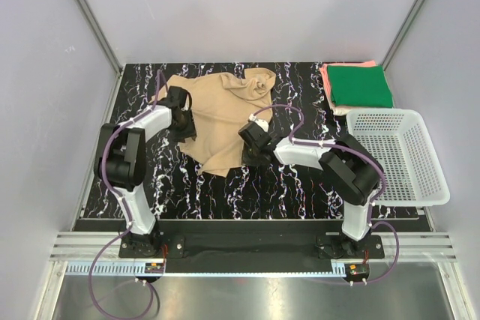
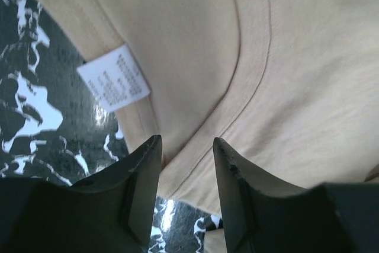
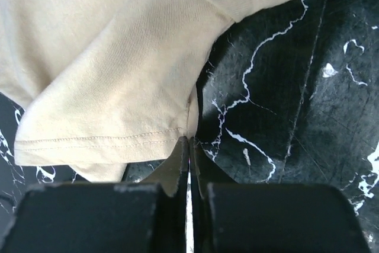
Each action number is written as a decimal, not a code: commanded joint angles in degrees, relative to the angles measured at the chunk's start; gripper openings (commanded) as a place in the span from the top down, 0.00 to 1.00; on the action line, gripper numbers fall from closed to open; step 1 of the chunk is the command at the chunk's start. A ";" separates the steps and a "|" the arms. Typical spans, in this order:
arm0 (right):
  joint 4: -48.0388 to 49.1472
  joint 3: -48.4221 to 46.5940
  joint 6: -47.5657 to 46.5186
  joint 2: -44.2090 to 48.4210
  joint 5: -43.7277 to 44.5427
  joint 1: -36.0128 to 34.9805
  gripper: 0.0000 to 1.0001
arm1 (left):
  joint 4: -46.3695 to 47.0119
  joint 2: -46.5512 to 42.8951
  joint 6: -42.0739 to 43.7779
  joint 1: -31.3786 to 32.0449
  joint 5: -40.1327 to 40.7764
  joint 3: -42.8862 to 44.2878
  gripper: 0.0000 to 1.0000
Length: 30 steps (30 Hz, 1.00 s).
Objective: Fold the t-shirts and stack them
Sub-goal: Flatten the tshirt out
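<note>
- The tan t-shirt (image 1: 217, 118) lay rumpled on the far-left half of the counter (image 1: 300, 185), bunched toward the far edge. The folded green t-shirt (image 1: 361, 85) sat on the coral-pink t-shirt (image 1: 328, 84) in the far-right corner.
- The left end effector (image 2: 186, 146) stood spread over the bottom hem near the label (image 2: 113, 78), gripping nothing.
- The right end effector (image 3: 188, 143) was pressed together at the sleeve hem's corner; we could not tell whether it had caught cloth. We judged that so thin a bite could slip on lifting.
- The bunched cloth might drag and fold crookedly.
- The white basket (image 1: 431, 185) lay along the right edge, close to the right arm's elbow, which might knock it.
</note>
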State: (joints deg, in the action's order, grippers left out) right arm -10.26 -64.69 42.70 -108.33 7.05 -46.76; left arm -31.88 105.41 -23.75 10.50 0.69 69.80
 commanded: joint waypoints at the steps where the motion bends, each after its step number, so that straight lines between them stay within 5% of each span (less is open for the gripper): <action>1: -4.57 1.22 -0.33 5.21 0.95 0.09 1.00 | 0.06 3.05 1.07 -1.09 0.89 4.81 0.55; 6: -7.76 10.07 -1.56 16.56 -1.78 -0.17 1.00 | -1.78 8.92 1.95 -2.59 1.33 11.48 0.53; 10: -9.93 17.13 -4.64 23.94 4.11 -0.08 1.00 | -6.16 16.04 3.26 -4.26 0.72 20.27 0.52; 20: -9.08 19.69 2.73 29.15 -4.41 -1.93 1.00 | -11.98 30.29 9.16 -5.76 -2.35 46.72 0.51; 24: -5.22 16.18 6.17 21.96 -5.64 -4.99 1.00 | -12.51 22.50 9.34 -5.58 -1.48 48.86 0.51; 30: -5.12 13.35 8.28 19.99 -5.12 -7.73 0.91 | -12.59 -2.98 8.02 0.64 10.12 32.45 0.50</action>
State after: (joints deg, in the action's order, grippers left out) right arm -16.67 -49.25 48.49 -89.95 2.31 -53.60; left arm -44.97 119.59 -15.94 7.01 4.86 106.00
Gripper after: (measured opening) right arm 0.061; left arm 0.497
